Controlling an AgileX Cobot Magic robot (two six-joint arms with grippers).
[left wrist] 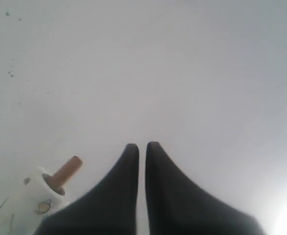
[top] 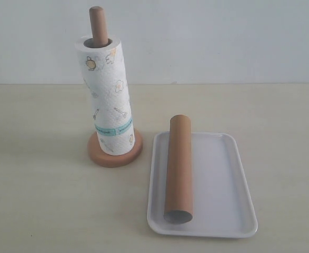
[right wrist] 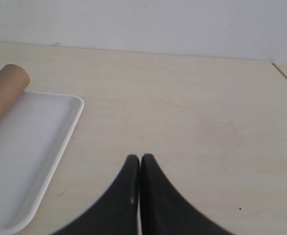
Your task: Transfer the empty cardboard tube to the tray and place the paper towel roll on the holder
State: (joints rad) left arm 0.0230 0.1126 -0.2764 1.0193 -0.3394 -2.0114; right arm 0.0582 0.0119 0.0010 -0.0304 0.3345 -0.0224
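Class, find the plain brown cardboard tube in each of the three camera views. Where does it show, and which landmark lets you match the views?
Exterior view: the plain brown cardboard tube lies lengthwise along the left side of the shallow white tray.
Left wrist view: not in it.
Right wrist view: one end of the tube shows, resting over the tray's rim.
Shared landmark: the tray, seen in the exterior and right wrist views.

tube brown | tray white | roll white, cartoon prints, teal band | holder light-brown
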